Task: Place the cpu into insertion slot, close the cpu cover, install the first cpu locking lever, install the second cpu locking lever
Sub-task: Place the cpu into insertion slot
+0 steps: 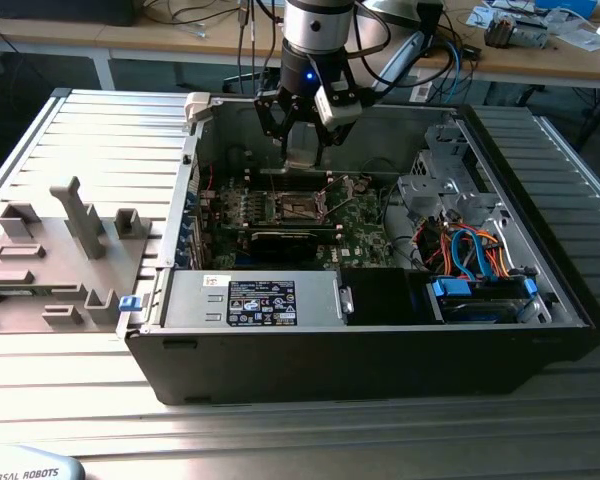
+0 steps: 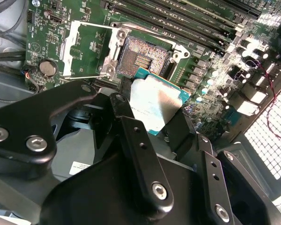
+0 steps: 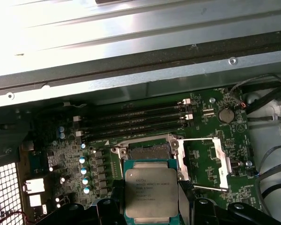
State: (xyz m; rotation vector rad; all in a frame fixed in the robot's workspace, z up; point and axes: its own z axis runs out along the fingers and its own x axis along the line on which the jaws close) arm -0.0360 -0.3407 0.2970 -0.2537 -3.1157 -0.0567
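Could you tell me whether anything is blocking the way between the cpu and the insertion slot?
Nothing visible does. The gripper holds the cpu over the board near the insertion slot, whose dark centre is bare, and the cpu cover lies swung open beside it.

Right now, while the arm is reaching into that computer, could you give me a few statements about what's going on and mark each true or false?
1. The gripper grips the cpu by its edges. True.
2. The cpu sits in the insertion slot. False: it is held above the board, and the slot's contacts lie bare.
3. The cpu cover is shut over the slot. False: it is swung open beside the slot.
4. The computer case lies with its open side up. True.
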